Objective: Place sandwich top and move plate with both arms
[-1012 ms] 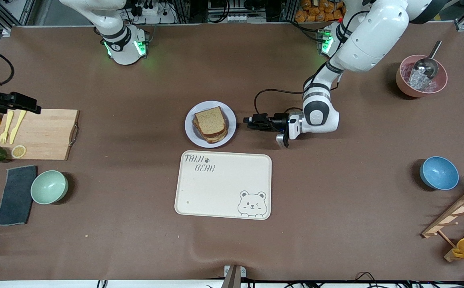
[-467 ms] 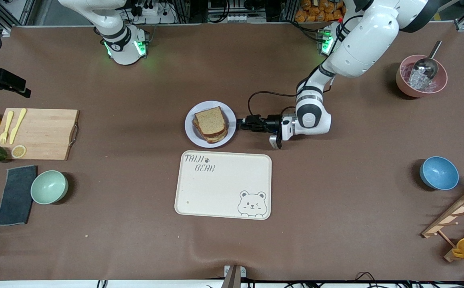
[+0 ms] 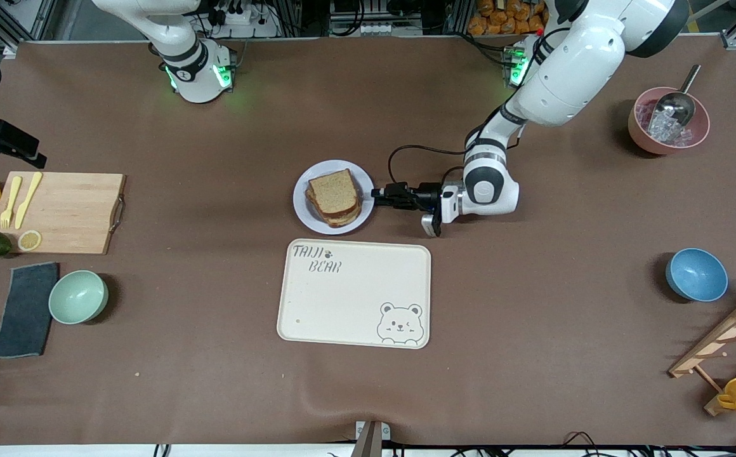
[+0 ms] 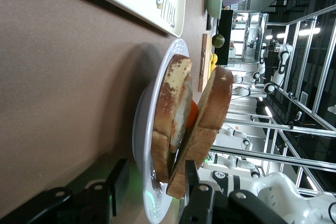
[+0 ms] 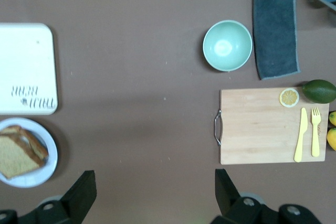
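**Left pincer at plate rim, bread top already on**

Top slice [image 3: 334, 190] sits on the stack on the plate [image 3: 303, 209], mid tabletop, just farther from front cam than the tray [image 3: 353, 293]. Step in hand looks like the plate grab. Left pincer [image 3: 377, 193] lies low & horizontal at the rim toward the left arm's end, fingers [image 4: 197, 195] either side of the rim, part-shut, not yet clamped. Next likely: pinch rim w/o nudging stack. Right pincer [image 5: 152, 190] waits high over the tabletop, wide open, holding nothing
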`<action>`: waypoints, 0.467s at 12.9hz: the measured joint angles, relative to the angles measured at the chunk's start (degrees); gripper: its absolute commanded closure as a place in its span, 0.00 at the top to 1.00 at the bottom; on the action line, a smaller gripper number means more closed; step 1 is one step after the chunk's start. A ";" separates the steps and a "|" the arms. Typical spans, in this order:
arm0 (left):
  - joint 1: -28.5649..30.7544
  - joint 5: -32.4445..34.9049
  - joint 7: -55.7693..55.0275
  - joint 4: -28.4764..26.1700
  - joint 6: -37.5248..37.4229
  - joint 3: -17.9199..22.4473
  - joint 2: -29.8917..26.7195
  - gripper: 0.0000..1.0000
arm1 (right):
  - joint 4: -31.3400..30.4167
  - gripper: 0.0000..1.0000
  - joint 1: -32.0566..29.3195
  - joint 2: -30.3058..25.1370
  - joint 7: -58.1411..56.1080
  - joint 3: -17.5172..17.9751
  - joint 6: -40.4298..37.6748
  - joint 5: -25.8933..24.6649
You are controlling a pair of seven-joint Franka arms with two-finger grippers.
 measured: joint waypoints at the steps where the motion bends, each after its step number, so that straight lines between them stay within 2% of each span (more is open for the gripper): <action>1: -0.19 -0.43 0.12 0.16 0.07 0.00 0.11 0.44 | -0.31 1.00 0.00 0.37 0.61 0.17 1.09 0.00; 6: -0.95 -1.23 0.26 1.17 0.13 0.00 0.75 0.42 | -1.21 1.00 -0.05 1.03 1.13 0.26 1.86 -0.02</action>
